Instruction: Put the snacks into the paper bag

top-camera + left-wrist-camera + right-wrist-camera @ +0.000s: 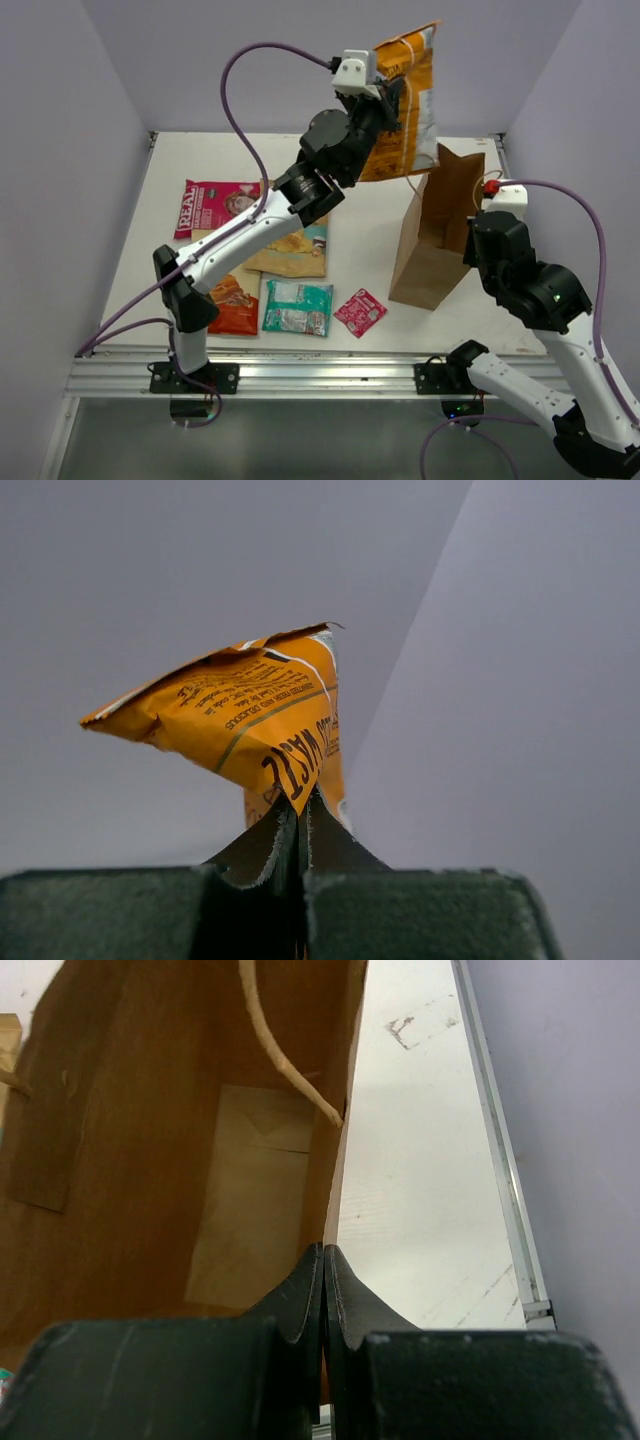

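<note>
My left gripper point(392, 100) point(303, 805) is raised high above the table, shut on the side of the orange snack packet point(410, 95) point(240, 715). The packet hangs just left of and above the mouth of the upright paper bag point(435, 235) point(150, 1140). My right gripper point(478, 208) point(325, 1252) is shut on the bag's right rim, one finger inside and one outside. Only brown paper shows inside the bag. On the table lie the pink-red "REAL" packet point(215, 205), the tan packet point(295, 250), the red-orange packet point(235, 300), the teal-green packet point(297, 307) and a small pink-red sachet point(360, 312).
The white table point(350, 175) is walled by purple panels at the back and both sides. A metal rail point(300, 375) runs along the near edge, where both arm bases are bolted. The left arm stretches diagonally over the packets on the table.
</note>
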Action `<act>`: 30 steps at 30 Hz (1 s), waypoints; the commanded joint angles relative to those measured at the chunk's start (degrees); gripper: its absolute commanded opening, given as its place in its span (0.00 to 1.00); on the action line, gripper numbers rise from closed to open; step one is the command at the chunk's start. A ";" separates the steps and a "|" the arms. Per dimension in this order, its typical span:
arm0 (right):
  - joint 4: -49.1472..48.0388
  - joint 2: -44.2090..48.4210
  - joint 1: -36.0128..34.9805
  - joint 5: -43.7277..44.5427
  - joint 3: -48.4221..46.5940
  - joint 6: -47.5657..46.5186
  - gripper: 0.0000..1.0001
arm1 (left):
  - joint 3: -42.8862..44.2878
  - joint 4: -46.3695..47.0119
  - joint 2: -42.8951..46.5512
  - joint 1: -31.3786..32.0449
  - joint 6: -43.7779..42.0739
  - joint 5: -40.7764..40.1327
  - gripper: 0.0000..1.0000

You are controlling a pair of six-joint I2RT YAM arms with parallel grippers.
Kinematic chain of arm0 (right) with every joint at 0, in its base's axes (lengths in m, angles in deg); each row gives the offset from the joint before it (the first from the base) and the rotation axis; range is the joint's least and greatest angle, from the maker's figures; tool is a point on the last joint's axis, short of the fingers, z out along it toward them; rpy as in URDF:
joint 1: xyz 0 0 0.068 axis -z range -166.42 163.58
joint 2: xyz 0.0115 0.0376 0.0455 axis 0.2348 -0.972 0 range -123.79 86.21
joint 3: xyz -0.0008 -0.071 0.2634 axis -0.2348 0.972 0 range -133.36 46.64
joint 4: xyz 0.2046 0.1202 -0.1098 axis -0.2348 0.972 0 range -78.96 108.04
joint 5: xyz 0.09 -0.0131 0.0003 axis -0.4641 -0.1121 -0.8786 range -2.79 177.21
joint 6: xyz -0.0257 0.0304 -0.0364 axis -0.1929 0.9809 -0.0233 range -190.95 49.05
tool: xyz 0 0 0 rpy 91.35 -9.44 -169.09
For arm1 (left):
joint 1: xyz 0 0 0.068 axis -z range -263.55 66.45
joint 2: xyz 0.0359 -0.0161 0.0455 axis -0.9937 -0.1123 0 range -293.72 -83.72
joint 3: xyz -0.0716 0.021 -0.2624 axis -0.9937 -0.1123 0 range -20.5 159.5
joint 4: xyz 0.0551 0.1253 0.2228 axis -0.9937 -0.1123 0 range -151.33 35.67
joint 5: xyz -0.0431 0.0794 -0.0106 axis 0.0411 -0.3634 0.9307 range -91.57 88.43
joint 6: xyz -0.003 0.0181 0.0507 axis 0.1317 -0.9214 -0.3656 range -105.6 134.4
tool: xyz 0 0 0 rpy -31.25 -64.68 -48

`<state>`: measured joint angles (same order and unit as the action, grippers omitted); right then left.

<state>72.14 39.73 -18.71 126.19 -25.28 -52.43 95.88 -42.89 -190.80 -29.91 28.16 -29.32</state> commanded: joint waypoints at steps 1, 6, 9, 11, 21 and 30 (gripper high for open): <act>-1.42 -0.81 0.13 -2.94 0.64 -0.68 0.00 | 10.07 4.54 -0.75 3.47 -9.70 -6.26 0.00; -1.42 -0.63 0.13 -4.00 0.82 -0.42 0.00 | 15.89 8.33 -3.30 6.20 -10.77 -5.48 0.00; -0.90 -0.54 0.13 -3.91 0.47 -0.42 0.00 | 16.78 9.12 -4.00 6.64 -9.20 -3.20 0.00; -0.90 -0.37 0.13 -3.91 0.47 -0.33 0.00 | 16.34 9.21 -4.71 7.08 -7.70 -2.40 0.00; -0.98 0.25 0.13 -3.65 1.61 -0.33 0.00 | 14.75 11.32 -7.52 9.46 -5.50 -1.96 0.00; -1.42 0.51 0.21 -4.18 2.31 -0.24 0.00 | 14.14 13.17 -7.43 10.69 -5.24 1.64 0.00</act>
<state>70.37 40.28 -18.69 123.68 -23.94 -52.41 109.21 -36.31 -200.18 -19.42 21.34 -30.39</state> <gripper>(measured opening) 0.010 0.010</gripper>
